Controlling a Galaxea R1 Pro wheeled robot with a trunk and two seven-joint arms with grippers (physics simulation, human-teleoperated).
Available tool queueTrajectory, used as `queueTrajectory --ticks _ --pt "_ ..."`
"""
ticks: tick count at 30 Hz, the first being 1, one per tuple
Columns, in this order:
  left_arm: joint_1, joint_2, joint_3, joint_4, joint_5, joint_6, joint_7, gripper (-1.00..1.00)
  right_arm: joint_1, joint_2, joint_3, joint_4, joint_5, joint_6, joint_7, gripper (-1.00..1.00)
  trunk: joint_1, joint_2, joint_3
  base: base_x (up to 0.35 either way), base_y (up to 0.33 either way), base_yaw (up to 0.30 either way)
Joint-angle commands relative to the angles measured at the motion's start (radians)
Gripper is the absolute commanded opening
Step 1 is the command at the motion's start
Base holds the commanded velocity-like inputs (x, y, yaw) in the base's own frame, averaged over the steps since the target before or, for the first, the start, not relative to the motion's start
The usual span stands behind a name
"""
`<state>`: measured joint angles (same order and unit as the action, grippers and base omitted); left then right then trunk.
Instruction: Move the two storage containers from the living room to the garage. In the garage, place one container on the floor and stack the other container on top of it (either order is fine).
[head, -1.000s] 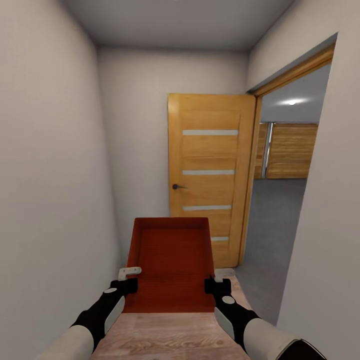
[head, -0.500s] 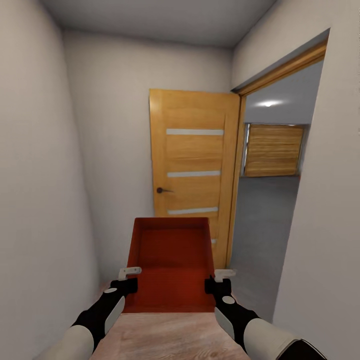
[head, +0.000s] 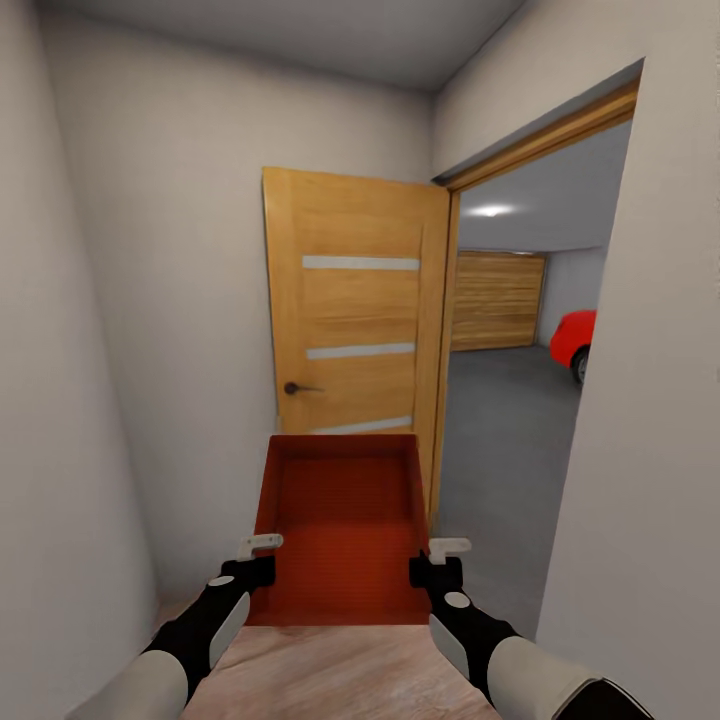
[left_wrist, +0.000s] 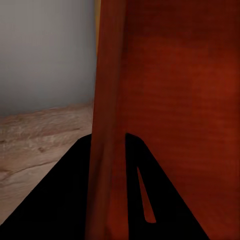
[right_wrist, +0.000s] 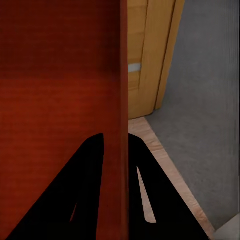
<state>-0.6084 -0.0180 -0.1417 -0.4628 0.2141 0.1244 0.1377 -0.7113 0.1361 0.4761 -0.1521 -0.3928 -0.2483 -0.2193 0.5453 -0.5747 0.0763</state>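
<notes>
Carrying bin (head: 343, 520) w/ both arms: left gripper (head: 256, 560) & right gripper (head: 436, 562) each pinch a side wall, keeping it level toward garage doorway (head: 510, 400).

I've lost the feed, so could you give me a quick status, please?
Both tools, left and right, shut on container walls. Hallway, garage doorway ahead-right. Open door close ahead.

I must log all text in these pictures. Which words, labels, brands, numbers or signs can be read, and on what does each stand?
None: no readable text in any view.
The bin, plain orange-red walls, carries no label.
The door bears only pale glass strips, no sign.
The red car shows no plate or badge.
The walls carry no sign.
</notes>
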Motion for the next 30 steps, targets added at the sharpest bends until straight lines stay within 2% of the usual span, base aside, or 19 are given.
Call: queueTrajectory --ticks 1,14,30 --pt "-0.001 0.003 0.017 -0.005 -0.002 0.006 0.014 -1.00 0.000 -0.011 0.002 0.065 -0.012 -0.005 0.000 -1.00 0.001 -0.001 0.000 0.214 0.294 -0.293" --pt "-0.001 0.003 0.016 -0.007 -0.002 0.006 0.014 -1.00 0.000 -0.012 0.002 0.065 -0.012 -0.005 0.000 -1.00 0.001 -0.001 0.000 0.221 0.250 -0.293" --pt "-0.001 0.003 0.017 -0.008 -0.002 0.004 0.014 -1.00 0.000 -0.012 0.002 0.065 -0.012 -0.005 0.000 -1.00 0.001 -0.001 0.000 0.035 0.017 -0.293"
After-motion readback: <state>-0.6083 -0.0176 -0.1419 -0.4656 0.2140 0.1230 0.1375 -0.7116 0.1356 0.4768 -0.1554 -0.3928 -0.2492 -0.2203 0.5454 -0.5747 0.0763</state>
